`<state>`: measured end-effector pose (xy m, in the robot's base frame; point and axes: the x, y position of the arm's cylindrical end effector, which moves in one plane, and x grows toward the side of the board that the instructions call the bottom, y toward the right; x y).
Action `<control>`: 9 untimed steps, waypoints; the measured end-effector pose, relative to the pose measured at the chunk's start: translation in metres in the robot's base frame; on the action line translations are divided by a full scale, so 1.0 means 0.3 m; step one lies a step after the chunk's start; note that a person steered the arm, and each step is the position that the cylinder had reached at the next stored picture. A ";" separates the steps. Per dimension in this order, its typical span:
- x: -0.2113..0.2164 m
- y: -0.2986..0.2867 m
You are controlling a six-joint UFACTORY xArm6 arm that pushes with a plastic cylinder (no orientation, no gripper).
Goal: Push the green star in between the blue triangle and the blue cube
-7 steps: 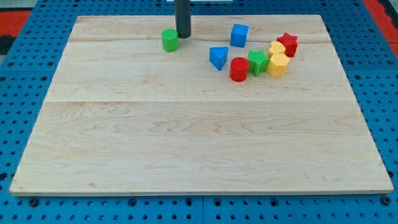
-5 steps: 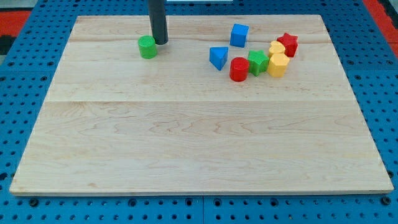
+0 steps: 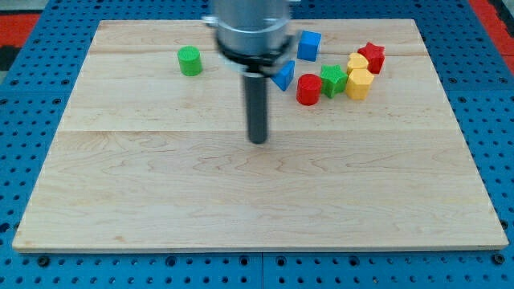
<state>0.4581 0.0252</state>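
The green star (image 3: 333, 79) lies at the view's upper right, between a red cylinder (image 3: 308, 89) and a yellow block (image 3: 359, 83). The blue triangle (image 3: 283, 75) is just left of the red cylinder, partly hidden by the arm. The blue cube (image 3: 308, 45) is above it, near the board's top edge. My tip (image 3: 257, 140) is near the board's middle, below and left of the blue triangle, touching no block.
A green cylinder (image 3: 189, 61) stands alone at the upper left. A second yellow block (image 3: 358, 62) and a red star (image 3: 372, 56) sit to the right of the green star. The wooden board (image 3: 257, 201) lies on a blue pegboard.
My tip left the green cylinder at the upper left and moved down and right to the board's middle. The green cylinder slid left earlier and now rests still.
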 end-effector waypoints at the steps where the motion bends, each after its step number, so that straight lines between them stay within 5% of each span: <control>1: -0.013 0.287; 2: -0.056 0.436; 9: -0.409 0.284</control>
<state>0.3354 0.1105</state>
